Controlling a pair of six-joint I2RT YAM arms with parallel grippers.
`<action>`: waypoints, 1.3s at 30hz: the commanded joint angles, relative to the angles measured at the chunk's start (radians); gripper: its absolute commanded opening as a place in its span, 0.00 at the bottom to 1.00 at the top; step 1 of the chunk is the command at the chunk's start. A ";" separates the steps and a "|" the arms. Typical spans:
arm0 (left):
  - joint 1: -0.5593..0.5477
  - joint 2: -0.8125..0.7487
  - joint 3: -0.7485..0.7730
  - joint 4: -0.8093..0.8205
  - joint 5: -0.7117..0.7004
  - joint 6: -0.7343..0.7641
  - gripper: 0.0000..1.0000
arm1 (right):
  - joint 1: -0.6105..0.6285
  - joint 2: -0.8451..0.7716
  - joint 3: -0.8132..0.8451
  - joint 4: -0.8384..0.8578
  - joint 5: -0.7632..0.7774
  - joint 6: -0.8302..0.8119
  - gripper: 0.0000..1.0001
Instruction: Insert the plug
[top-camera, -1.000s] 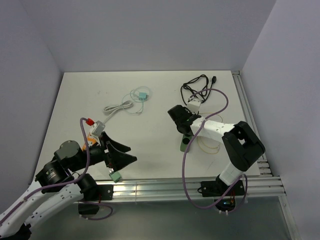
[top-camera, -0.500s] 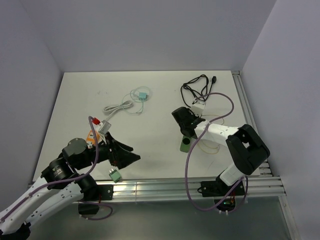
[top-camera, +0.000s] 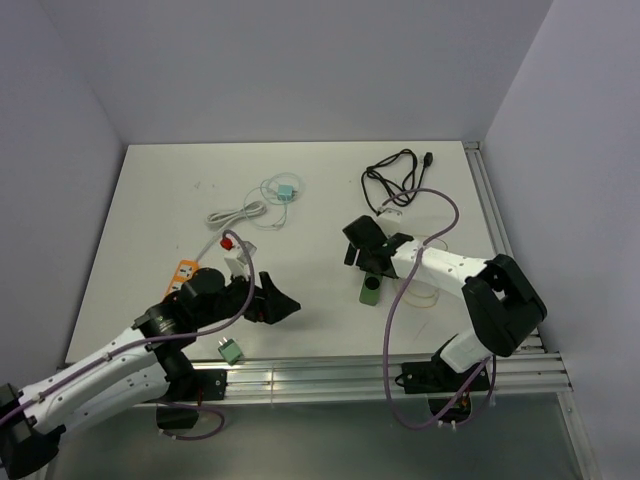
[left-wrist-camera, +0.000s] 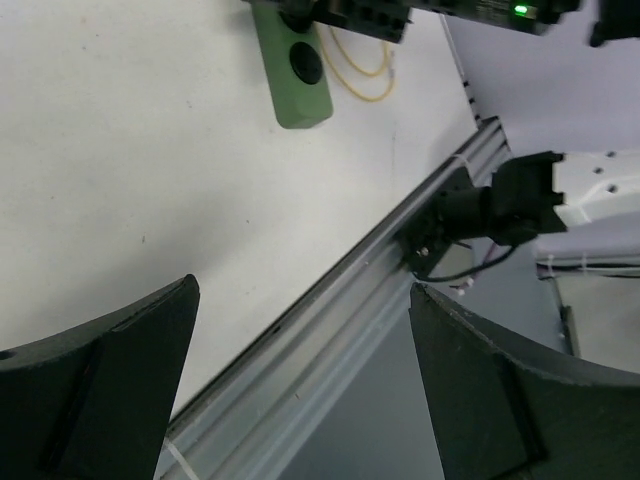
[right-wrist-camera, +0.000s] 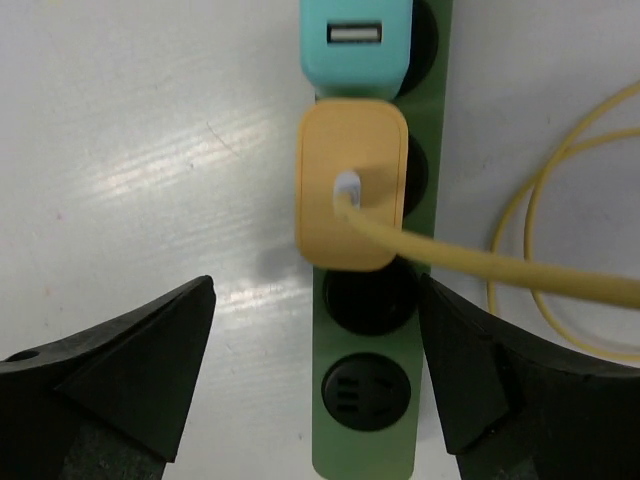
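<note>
At the near edge, a small green adapter (top-camera: 230, 350) lies on the counter (top-camera: 150, 200) just short of the left jaws, beside the aluminium rail (top-camera: 330, 375). The left jaws stand wide apart with nothing between them; the left wrist view shows only bare counter and rail in their gap. Beyond them and to their right, the right jaws are likewise spread and empty, poised over the green power strip (right-wrist-camera: 372, 330). Between those jaws the yellow plug (right-wrist-camera: 352, 185) sits seated in the strip, its yellow cable (right-wrist-camera: 520, 265) trailing right. A teal USB adapter (right-wrist-camera: 355, 45) fills the socket just past it, and two sockets nearer the jaws are vacant. Farther off lie a white cable (top-camera: 240, 213) and a black cable (top-camera: 395, 175).
</note>
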 joint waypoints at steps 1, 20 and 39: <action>-0.046 0.081 0.007 0.179 -0.122 0.013 0.92 | 0.015 -0.054 0.023 -0.117 -0.076 0.007 0.89; -0.328 0.788 0.108 0.819 -0.440 0.222 1.00 | -0.076 -0.491 0.041 -0.379 -0.070 0.001 0.93; -0.416 1.319 0.466 0.742 -0.756 0.299 0.99 | -0.194 -0.542 0.069 -0.385 -0.131 -0.077 0.93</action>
